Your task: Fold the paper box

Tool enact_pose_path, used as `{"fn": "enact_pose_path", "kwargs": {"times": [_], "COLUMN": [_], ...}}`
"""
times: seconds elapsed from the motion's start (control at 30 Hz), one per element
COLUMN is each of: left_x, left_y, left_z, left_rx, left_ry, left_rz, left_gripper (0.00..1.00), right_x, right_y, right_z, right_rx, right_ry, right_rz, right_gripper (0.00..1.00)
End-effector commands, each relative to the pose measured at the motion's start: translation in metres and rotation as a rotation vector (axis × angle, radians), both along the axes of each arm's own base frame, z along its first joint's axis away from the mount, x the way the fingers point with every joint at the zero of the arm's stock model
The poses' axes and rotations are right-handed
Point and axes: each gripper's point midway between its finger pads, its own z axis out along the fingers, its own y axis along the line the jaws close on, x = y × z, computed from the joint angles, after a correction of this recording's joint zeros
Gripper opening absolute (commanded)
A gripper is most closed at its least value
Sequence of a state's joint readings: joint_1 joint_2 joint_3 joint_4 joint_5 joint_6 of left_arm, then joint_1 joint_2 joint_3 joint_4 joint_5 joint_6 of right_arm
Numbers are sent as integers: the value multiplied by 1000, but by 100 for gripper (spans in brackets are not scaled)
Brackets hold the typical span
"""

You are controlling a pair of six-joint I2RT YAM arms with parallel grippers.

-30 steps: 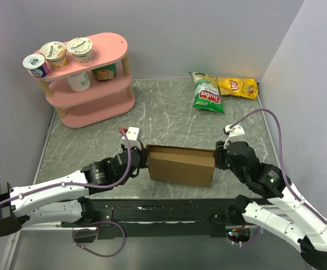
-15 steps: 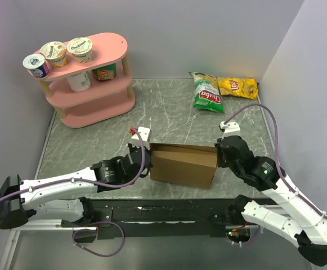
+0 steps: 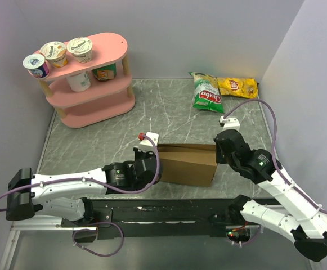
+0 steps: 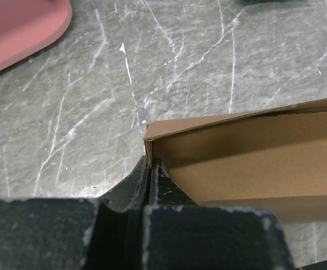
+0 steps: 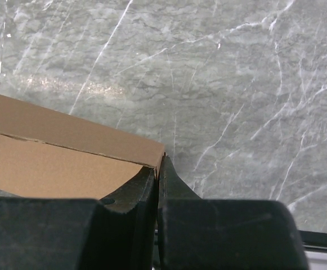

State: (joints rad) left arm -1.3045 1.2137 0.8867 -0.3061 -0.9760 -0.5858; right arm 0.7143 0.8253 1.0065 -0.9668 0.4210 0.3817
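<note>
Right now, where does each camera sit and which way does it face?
Top view: above and behind the arms, facing down at the table, both arms and the paper box.
Left wrist: on the left arm, looking past the left gripper pinching a box wall.
Right wrist: on the right arm, looking past the right gripper pinching the opposite end.
Shared: both wrist views show the box.

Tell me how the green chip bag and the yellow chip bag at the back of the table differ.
The green chip bag looks larger than the yellow chip bag. The green bag lies lengthwise, running from the back edge toward the arms; the yellow bag lies crosswise, on the green one's right. Both lie flat on the table, side by side near its far right corner.
</note>
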Motion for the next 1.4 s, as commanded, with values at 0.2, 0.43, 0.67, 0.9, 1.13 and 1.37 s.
{"fn": "enact_pose_path", "kwargs": {"times": [0.2, 0.43, 0.67, 0.9, 1.13, 1.37], "left_x": [-37, -41, -45, -46, -47, -49], "left_y": [2, 1, -5, -6, -7, -10], "left_z": [-64, -63, -63, -64, -67, -68], "left_rx": [185, 204, 212, 226, 244, 254], "left_ry": [172, 156, 152, 146, 148, 148], "left_rz": [-150, -163, -173, -177, -177, -182], "left_gripper": [1, 1, 1, 1, 1, 1], "right_x": [21, 26, 29, 29, 32, 34], "right_y": [42, 48, 51, 46, 43, 48], "right_z": [42, 52, 59, 61, 70, 67], "right_rx": [245, 260, 274, 254, 269, 282], "right_ry": [-100, -101, -101, -99, -112, -102], "right_rz": [4, 4, -7, -15, -20, -12], "right_gripper": [5, 6, 6, 6, 6, 6]}}
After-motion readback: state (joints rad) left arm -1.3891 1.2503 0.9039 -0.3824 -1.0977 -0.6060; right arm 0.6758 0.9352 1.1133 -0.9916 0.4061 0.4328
